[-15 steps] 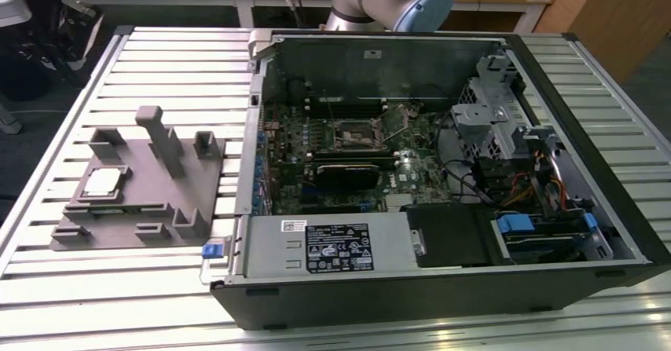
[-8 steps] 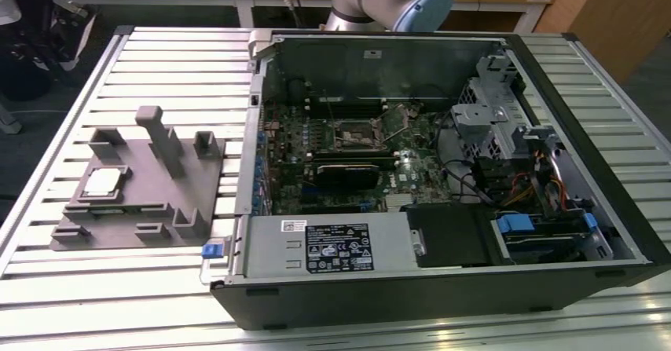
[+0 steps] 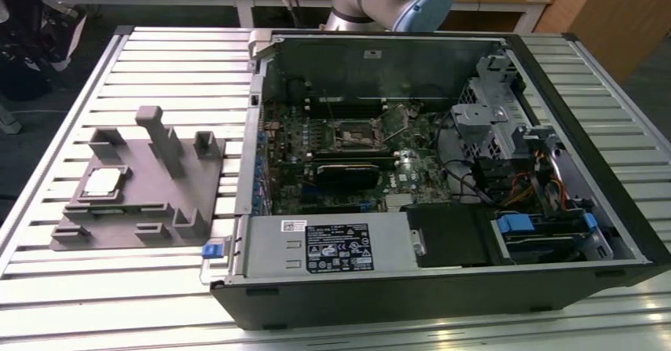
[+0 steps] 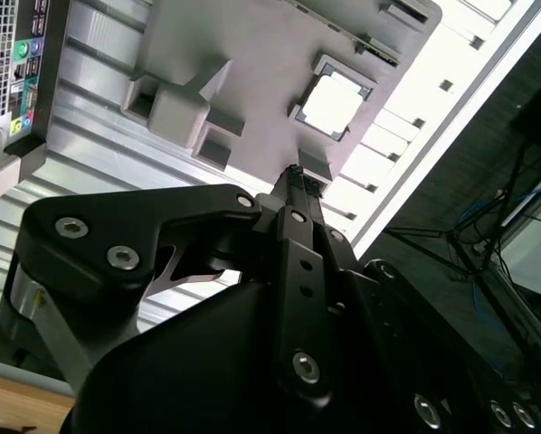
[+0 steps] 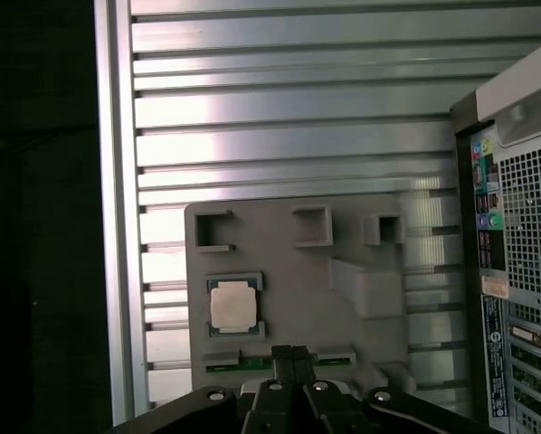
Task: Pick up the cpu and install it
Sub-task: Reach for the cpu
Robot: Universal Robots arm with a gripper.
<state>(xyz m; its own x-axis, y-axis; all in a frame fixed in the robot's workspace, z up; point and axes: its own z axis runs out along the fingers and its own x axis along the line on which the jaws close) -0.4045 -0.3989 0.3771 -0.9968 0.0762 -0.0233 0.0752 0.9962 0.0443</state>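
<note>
Hand closed on nothing, fingers together, above the grey fixture. The cpu sits apart from it in its pocket. Risk: descending offset or unopened, the fingertips would strike the cpu top or the pocket wall.

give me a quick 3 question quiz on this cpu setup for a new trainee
1. True or false: the cpu is already seated in the motherboard socket.
2. Where is the grey fixture relative to the computer case? A) inside it B) on the slatted table, at the exterior view's left of it C) on top of it
3. Fill in: in the first wrist view, the shut gripper holds ____.
Key: 1 false, it lies in the fixture; 2 B; 3 nothing.
</note>
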